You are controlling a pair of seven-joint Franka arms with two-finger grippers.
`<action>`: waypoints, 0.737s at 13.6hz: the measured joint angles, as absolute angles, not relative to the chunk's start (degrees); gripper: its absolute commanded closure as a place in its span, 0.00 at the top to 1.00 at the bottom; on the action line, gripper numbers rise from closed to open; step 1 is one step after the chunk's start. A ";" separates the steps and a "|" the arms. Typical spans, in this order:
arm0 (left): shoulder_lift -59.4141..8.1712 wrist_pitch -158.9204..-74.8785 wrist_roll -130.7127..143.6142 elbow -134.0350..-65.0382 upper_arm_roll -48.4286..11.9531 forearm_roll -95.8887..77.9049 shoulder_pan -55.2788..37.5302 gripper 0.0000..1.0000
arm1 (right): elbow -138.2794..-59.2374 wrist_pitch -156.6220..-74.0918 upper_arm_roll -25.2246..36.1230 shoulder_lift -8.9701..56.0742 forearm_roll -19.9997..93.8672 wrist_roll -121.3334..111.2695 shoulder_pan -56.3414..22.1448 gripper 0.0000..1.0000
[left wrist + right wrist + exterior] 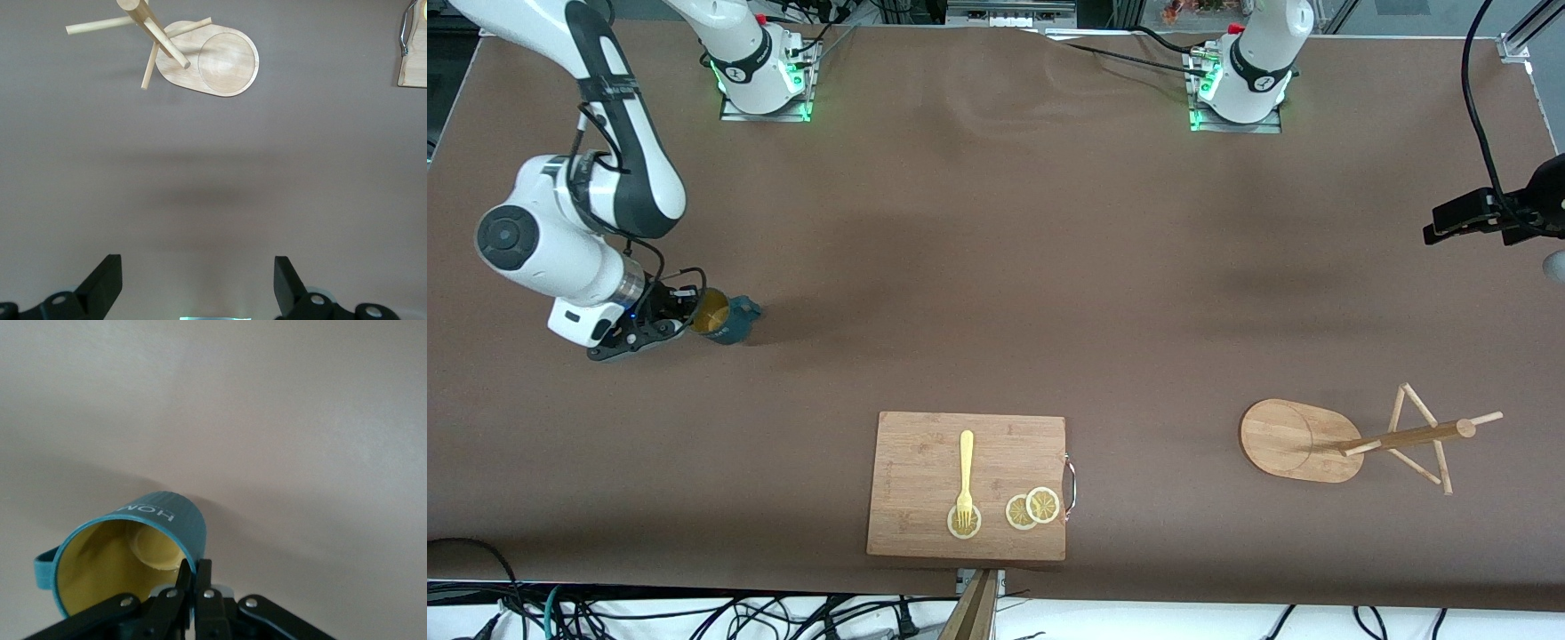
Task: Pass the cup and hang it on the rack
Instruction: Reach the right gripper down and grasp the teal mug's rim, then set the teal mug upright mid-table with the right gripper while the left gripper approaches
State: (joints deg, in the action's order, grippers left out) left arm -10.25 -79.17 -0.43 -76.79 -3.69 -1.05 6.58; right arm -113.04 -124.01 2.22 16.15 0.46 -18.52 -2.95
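The right gripper (685, 313) pinched the rim of the cup (725, 317) near the table's (996, 267) edge at the right arm's end. The left gripper (197, 283) waited, spread wide, high above the table, off to the side of the rack (1325, 440).

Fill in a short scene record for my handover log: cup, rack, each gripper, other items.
cup: teal cup with yellow inside, at the right arm's end of the table, rim pinched by the right gripper
rack: wooden rack standing at the left arm's end of the table, pegs bare
right gripper: right gripper, fingers shut on the cup's rim
left gripper: left gripper, fingers open, empty, waiting above the table near the rack
other items: cutting board nearer the front camera, carrying a yellow fork and lemon slices
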 measured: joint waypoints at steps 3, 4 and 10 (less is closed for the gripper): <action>-10.25 -79.17 -0.43 -76.79 -3.69 -1.05 6.58 1.00 | -106.93 -114.67 -2.23 15.16 1.37 -7.89 -3.13 0.00; -10.25 -79.17 -0.43 -76.79 -3.69 -1.05 6.58 1.00 | -106.09 -113.60 -4.41 14.96 1.59 -3.94 -3.20 0.00; -10.25 -79.17 -0.43 -76.78 -3.66 -1.05 6.58 1.00 | -105.40 -121.36 -15.40 16.67 1.65 24.92 -11.48 0.00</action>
